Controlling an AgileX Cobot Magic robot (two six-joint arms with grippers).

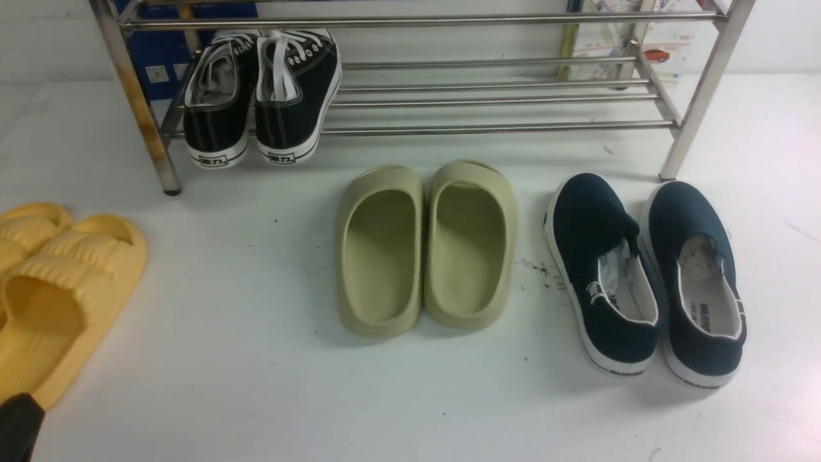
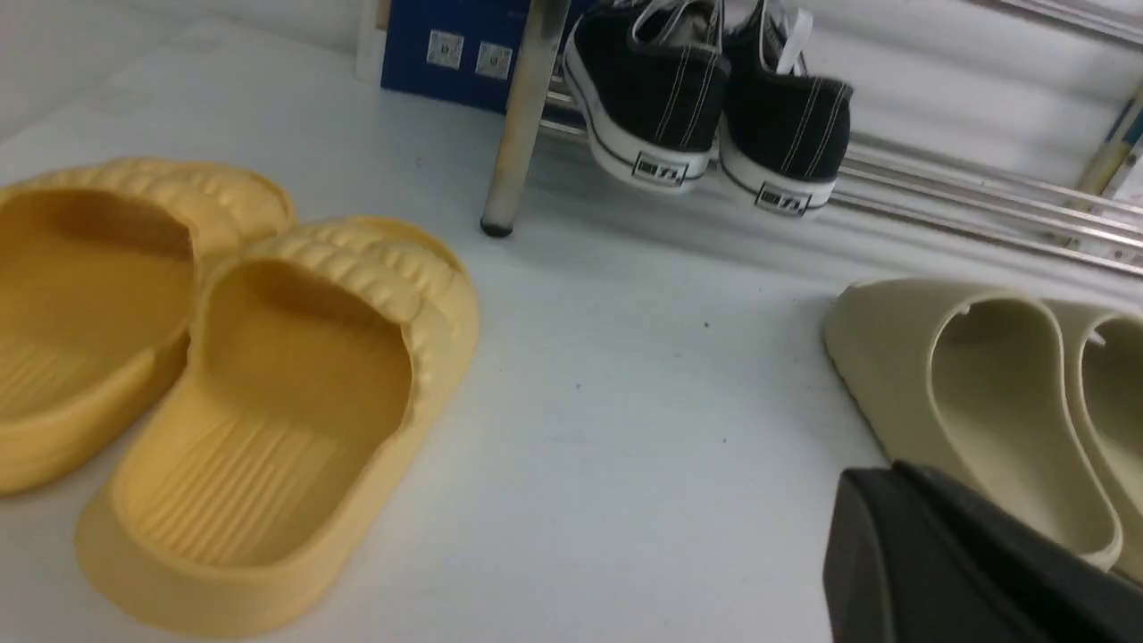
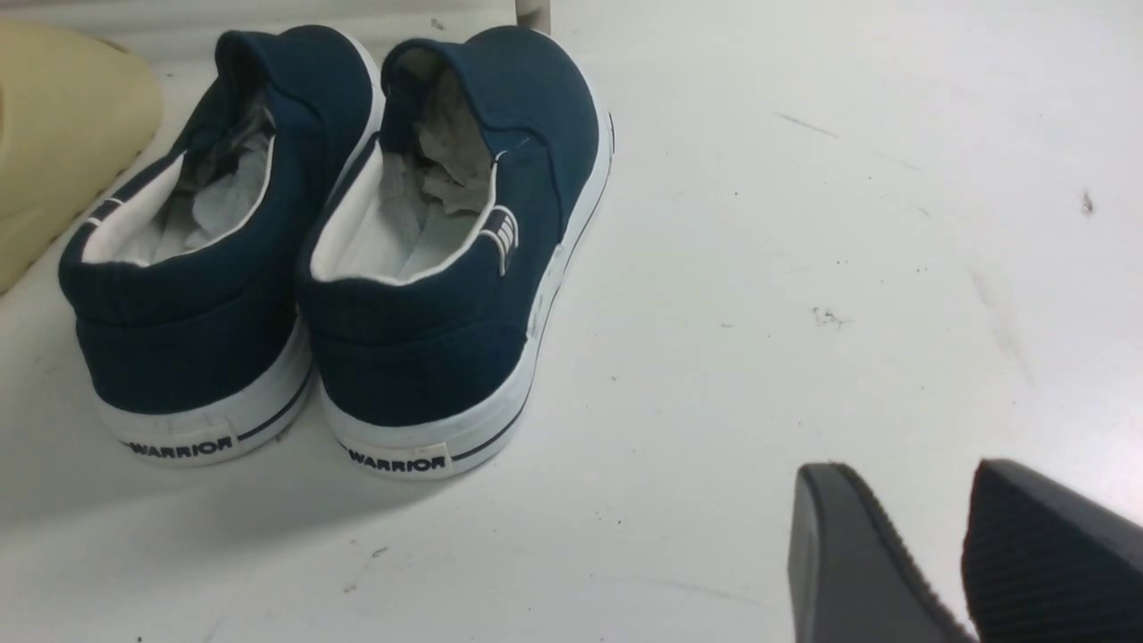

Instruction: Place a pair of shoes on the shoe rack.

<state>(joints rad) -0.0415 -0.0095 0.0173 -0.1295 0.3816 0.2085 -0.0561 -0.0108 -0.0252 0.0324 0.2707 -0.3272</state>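
The front view is looking forward and down across the bench (image 1: pixel 256 385) to the rack (image 1: pixel 449 131). The left wrist view is facing the rack obliquely from lower down; both are sharing the clogs (image 1: pixel 381 256). The right wrist view is viewing the slip-ons (image 3: pixel 429 339) closely.

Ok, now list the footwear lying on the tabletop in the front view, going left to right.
Yellow slippers, olive-green slides, navy slip-ons.
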